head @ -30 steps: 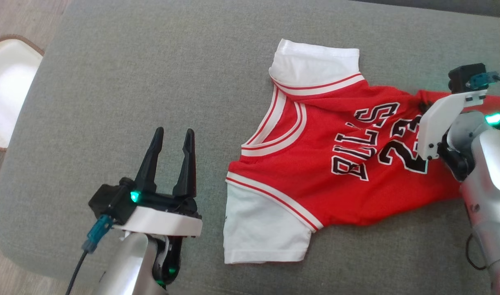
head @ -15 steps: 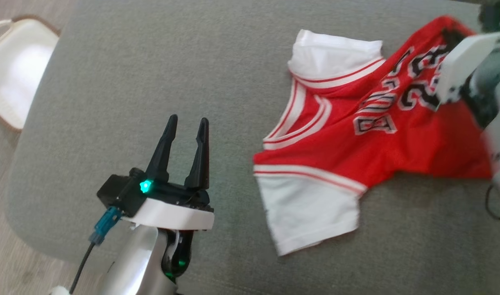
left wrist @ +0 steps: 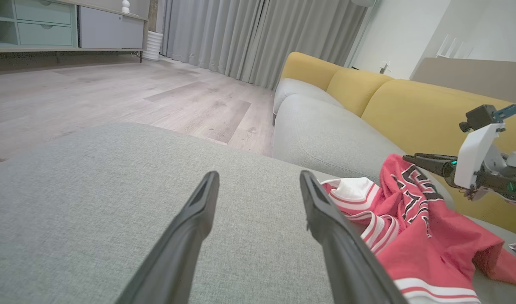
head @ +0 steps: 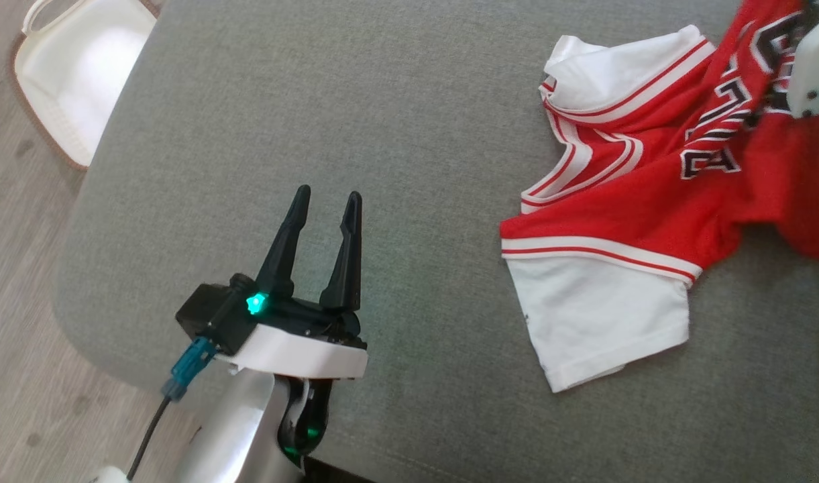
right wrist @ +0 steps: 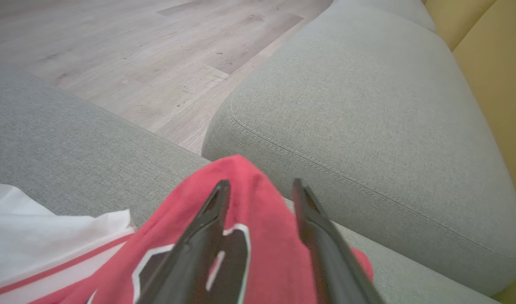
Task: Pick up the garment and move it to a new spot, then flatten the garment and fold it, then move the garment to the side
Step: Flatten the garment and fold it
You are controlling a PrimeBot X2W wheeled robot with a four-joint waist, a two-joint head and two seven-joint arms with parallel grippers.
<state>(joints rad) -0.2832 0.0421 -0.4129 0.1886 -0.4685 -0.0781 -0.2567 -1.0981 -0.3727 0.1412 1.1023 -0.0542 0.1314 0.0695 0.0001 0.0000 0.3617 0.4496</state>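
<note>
The garment (head: 650, 201) is a red jersey with white sleeves and black lettering, lying rumpled on the grey cushion (head: 382, 100) at the right. Its far side, by the lettering, rises toward my right arm's white wrist housing (head: 815, 74). In the right wrist view my right gripper (right wrist: 261, 182) has its fingers apart, with red fabric (right wrist: 258, 219) draped up between and under them. The left wrist view shows those fingers (left wrist: 427, 162) level beside the raised red peak (left wrist: 393, 169). My left gripper (head: 329, 194) hovers open over bare cushion left of the jersey, holding nothing.
A white basket (head: 80, 74) sits on the wooden floor past the cushion's left edge. A second grey cushion (right wrist: 367, 105) and the yellow sofa back (left wrist: 410, 105) lie beyond the jersey. Bare cushion stretches between my left gripper and the garment.
The head camera has shifted. My right gripper pulled the jersey's far side toward the cushion's far edge, bunching the body, and its fingers have now parted. The left gripper stays open and still.
</note>
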